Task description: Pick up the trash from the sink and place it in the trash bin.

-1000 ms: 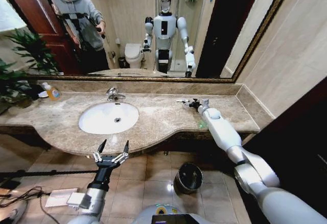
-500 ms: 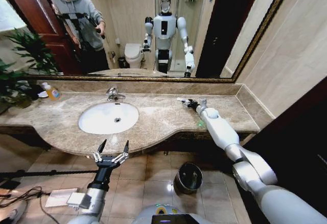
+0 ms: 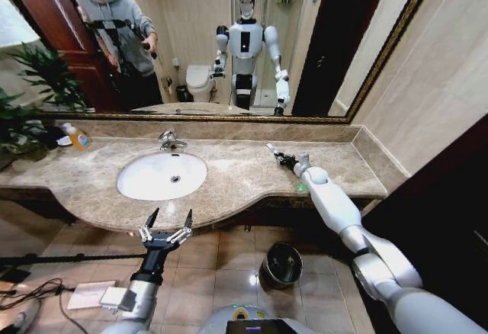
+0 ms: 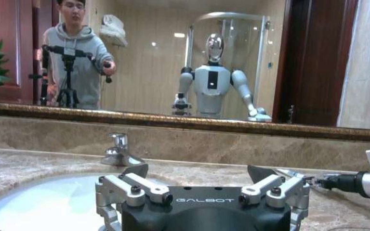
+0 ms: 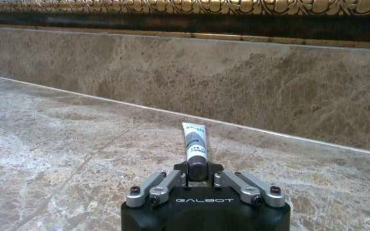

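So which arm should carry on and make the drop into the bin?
Right. The right hand is shut on a small white tube with a dark cap above the beige marble countertop. The left hand hangs open, holding nothing, in front of the counter; the round dark bin is on the floor.

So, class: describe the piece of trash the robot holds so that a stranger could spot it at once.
Start at the marble countertop, to the right of the white sink. The right gripper is shut on a small tube: white, with dark print and a dark cap.
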### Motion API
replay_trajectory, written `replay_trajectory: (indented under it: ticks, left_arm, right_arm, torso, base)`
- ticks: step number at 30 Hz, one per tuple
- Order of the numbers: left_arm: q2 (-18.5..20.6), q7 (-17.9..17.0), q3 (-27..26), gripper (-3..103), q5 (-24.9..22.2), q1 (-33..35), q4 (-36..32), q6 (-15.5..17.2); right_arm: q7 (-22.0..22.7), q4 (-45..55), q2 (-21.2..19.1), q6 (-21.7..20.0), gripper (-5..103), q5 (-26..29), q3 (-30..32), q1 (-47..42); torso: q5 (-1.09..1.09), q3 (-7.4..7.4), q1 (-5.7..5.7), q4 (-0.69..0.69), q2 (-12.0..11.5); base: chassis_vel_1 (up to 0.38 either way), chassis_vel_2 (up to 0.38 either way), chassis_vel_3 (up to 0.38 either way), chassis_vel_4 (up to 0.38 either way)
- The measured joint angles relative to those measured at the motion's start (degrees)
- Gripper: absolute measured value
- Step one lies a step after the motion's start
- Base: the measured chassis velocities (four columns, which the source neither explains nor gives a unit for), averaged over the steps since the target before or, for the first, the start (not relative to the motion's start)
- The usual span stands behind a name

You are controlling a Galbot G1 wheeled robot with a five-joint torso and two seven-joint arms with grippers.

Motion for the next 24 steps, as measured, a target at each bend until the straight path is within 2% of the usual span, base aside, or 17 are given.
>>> replay_trajectory:
  ticks: [4,12,14,15,18,19,20,22,23,24]
  left_arm:
    - [0.0,0.0,0.0,100,0.0,0.0,0.0,0.0]
    - [0.0,0.0,0.0,100,0.0,0.0,0.0,0.0]
    - [0.01,0.01,0.0,100,0.0,0.0,0.0,0.0]
    - [0.01,0.01,0.0,100,0.0,0.0,0.0,0.0]
    - [0.0,0.0,0.0,100,0.0,0.0,0.0,0.0]
    - [0.0,0.0,0.0,100,0.0,0.0,0.0,0.0]
    - [0.01,0.0,0.0,100,0.0,0.0,0.0,0.0]
    - [0.0,0.0,0.0,100,0.0,0.0,0.0,0.0]
    - [0.0,0.0,0.0,100,0.0,0.0,0.0,0.0]
    - [0.0,0.0,0.0,100,0.0,0.0,0.0,0.0]
  right_arm:
    - [0.65,2.12,-0.35,-0.28,18,0.74,0.24,-1.21]
    - [2.46,14.84,-3.24,-0.57,18,3.26,4.48,-8.03]
    - [3.0,22.29,-5.22,-0.54,18,3.64,7.9,-12.72]
    - [3.0,22.29,-5.22,-0.54,18,3.64,7.9,-12.72]
    - [4.24,33.46,-7.97,-0.61,18,4.61,13.2,-22.55]
    - [4.24,33.46,-7.97,-0.61,18,4.61,13.2,-22.55]
    - [4.9,37.34,-8.56,-0.51,18,5.01,14.69,-26.6]
    - [6.0,42.46,-8.69,1.09,18,5.32,16.5,-32.38]
    - [6.0,42.46,-8.69,1.09,18,5.32,16.5,-32.38]
    - [8.11,45.74,-8.45,4.92,18,5.43,17.54,-36.92]
  torso:
    - [0.02,0.01,0.01,0.01,0.0]
    - [0.04,0.02,0.01,0.0,-0.01]
    - [0.0,0.01,0.01,0.01,0.0]
    - [0.0,0.01,0.01,0.01,0.0]
    - [0.01,0.01,0.01,0.0,-0.01]
    - [0.01,0.01,0.01,0.0,-0.01]
    - [0.0,0.01,0.0,-0.04,0.0]
    - [0.03,0.01,0.0,-0.03,0.0]
    - [0.03,0.01,0.0,-0.03,0.0]
    - [-0.01,0.0,0.0,-0.01,0.0]
  base:
    - [0.0,0.0,0.0,0.0]
    - [0.0,0.0,0.0,0.0]
    - [0.0,0.0,0.0,0.0]
    - [0.0,0.0,0.0,0.0]
    - [0.0,0.0,0.0,0.0]
    - [0.0,0.0,0.0,0.0]
    - [0.0,0.0,0.0,0.0]
    - [0.0,0.0,0.0,0.0]
    - [0.0,0.0,0.0,0.0]
    - [0.0,0.0,0.0,0.0]
